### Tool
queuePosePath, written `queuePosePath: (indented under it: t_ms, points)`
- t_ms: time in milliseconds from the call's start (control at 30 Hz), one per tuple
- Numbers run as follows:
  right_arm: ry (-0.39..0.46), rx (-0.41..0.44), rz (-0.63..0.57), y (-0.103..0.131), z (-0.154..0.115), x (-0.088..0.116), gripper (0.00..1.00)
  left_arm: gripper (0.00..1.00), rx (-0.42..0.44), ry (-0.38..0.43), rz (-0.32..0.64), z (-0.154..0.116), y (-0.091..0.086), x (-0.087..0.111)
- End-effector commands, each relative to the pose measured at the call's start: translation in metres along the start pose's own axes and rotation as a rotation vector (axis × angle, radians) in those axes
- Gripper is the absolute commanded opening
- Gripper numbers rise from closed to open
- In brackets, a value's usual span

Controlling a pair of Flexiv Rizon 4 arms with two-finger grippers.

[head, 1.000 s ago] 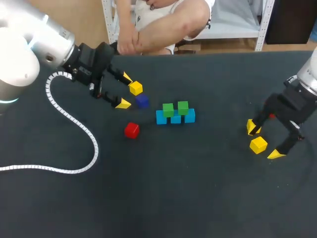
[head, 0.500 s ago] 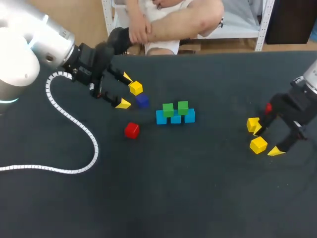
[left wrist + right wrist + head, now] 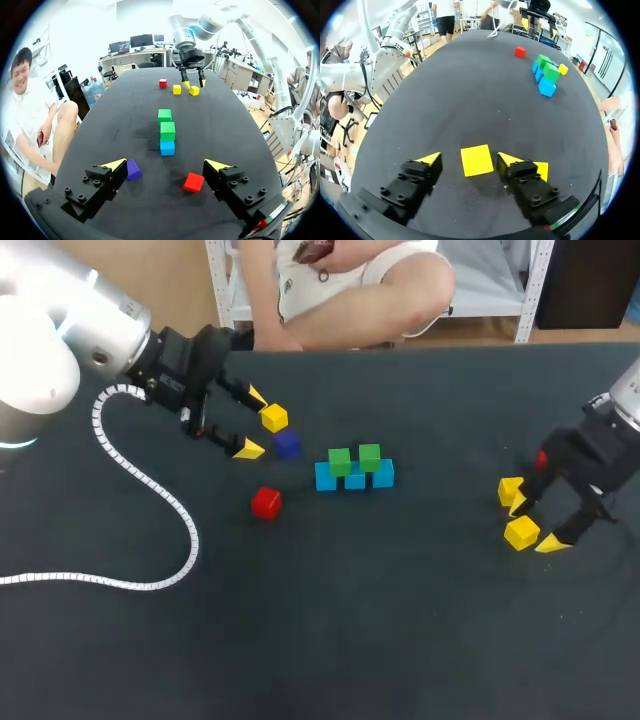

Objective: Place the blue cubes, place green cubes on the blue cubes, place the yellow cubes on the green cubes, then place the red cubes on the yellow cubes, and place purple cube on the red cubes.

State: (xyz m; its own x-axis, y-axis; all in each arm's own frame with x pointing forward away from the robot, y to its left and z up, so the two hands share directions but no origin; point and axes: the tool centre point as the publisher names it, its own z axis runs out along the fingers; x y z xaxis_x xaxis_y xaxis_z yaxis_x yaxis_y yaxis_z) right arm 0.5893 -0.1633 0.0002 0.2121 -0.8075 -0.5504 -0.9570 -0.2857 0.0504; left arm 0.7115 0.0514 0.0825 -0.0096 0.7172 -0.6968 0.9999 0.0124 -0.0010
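Note:
Three blue cubes [image 3: 355, 480] stand in a row mid-table with two green cubes [image 3: 339, 461] on top. My right gripper [image 3: 534, 523] is open, low over the table, with a yellow cube [image 3: 521, 532] [image 3: 476, 160] between its fingers and a gap still showing at one side. A second yellow cube [image 3: 511, 488] [image 3: 541, 170] lies just outside one finger, and a red cube [image 3: 541, 458] peeks out behind the wrist. My left gripper [image 3: 252, 422] [image 3: 166, 165] hangs open at the left. Near it are a third yellow cube [image 3: 273, 418], the purple cube [image 3: 287, 444] [image 3: 132, 169] and another red cube [image 3: 266, 502] [image 3: 193, 182].
A white coiled cable [image 3: 150, 490] trails from my left arm across the left side of the dark table [image 3: 400, 620].
My right gripper's fingers have drawn closer together around the yellow cube. The left arm and the other cubes have not moved.

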Motion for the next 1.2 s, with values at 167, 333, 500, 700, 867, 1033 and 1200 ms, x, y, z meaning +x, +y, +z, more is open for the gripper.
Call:
queuePosePath:
  t_ms: [167,333,500,700,867,1033,1200]
  points:
    - [-0.001,-0.003,-0.006,-0.001,0.002,-0.002,0.49,1.00,0.005,0.001,0.000,0.000,0.002,0.000]
    - [0.000,-0.005,-0.011,-0.001,0.003,-0.003,0.16,1.00,0.005,0.001,0.000,0.000,0.002,0.000]
    - [-0.003,0.025,0.022,-0.001,-0.002,-0.014,0.00,1.00,0.005,0.001,0.000,0.000,0.002,0.000]
    - [-0.057,0.068,0.101,-0.008,-0.017,-0.031,0.00,1.00,0.005,0.001,0.000,0.000,0.002,0.000]
    - [-0.068,0.104,0.085,-0.012,-0.027,-0.052,0.00,1.00,0.005,0.001,0.000,0.000,0.002,0.000]
    - [-0.057,0.119,0.208,-0.025,-0.033,-0.067,0.00,1.00,0.005,0.001,0.000,0.000,0.002,0.000]
    - [-0.065,0.142,0.199,-0.034,-0.034,-0.088,0.00,1.00,0.005,0.001,0.000,0.000,0.002,0.000]
